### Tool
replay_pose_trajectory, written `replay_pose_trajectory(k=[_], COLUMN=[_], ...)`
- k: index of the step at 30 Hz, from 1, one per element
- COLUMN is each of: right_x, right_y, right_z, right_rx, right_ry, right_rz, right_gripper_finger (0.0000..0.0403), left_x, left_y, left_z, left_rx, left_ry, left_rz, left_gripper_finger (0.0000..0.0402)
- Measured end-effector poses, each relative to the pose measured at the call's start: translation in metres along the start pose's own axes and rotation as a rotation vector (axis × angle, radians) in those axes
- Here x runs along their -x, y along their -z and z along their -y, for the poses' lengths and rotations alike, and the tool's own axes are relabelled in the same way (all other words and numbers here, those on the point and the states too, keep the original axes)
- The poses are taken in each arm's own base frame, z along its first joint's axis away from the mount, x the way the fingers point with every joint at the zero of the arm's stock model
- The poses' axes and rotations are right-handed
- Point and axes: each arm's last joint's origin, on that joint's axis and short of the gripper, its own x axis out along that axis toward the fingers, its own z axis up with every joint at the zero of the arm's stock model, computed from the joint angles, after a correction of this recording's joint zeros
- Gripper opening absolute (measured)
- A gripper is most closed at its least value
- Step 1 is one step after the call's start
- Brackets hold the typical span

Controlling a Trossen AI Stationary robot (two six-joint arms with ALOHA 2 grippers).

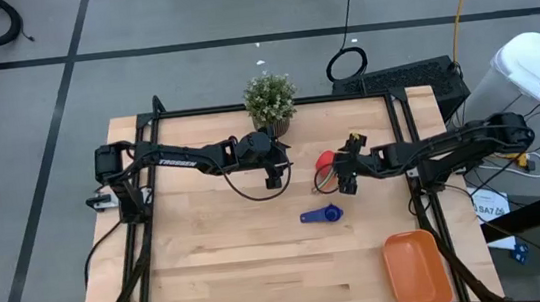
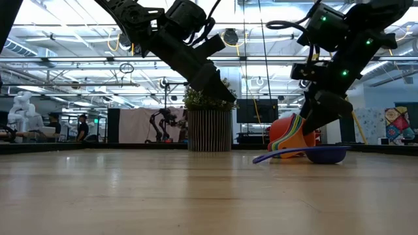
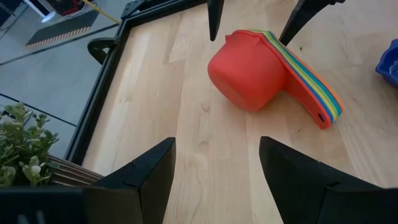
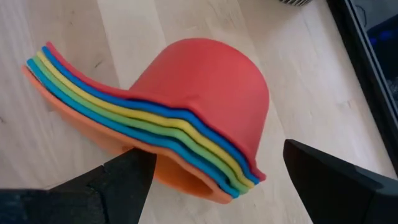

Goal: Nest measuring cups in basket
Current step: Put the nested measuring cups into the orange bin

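potted plant [image 1: 270, 102] at table's [image 1: 222, 267] far edge, possibly people [image 2: 81, 127] beyond

Two arms are reaching over one wooden table [image 1: 222, 267], each ending in one gripper: the left gripper [image 1: 273, 181] and the right gripper [image 1: 347, 185]. One stack of nested cups [image 4: 186, 124] is lying on its side, showing six coloured layers: red, dark blue, yellow, green, light blue and orange. One separate blue cup [image 1: 322, 215] is lying alone. One orange basket [image 1: 418, 271] is sitting at the table's corner, and one potted plant [image 1: 270, 101] is standing at the far edge.
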Motion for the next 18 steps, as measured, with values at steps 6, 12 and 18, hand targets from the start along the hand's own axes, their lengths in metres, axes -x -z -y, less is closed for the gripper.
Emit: replay_pose_trajectory(k=[6,12,18], right_x=[-0.0018,-0.003,-0.0044], right_y=[0.0002,0.0003,0.0004], right_z=[0.0026,0.0045,0.0068], right_rx=[-0.013,-0.01,-0.019], right_ry=[-0.035,-0.057,-0.071], right_rz=[-0.01,-0.015,-0.02], right_gripper_finger=[0.0335,0.0309,0.0285], left_x=[0.0001,0.0005,0.0007], left_y=[-0.0004,-0.002,-0.003], left_z=[0.0011,0.0053,0.0074], left_rx=[0.003,-0.003,0.0], left_ry=[0.002,0.011,0.015], left_rz=[0.001,0.006,0.01], left_gripper_finger=[0.0234,0.0234,0.0234])
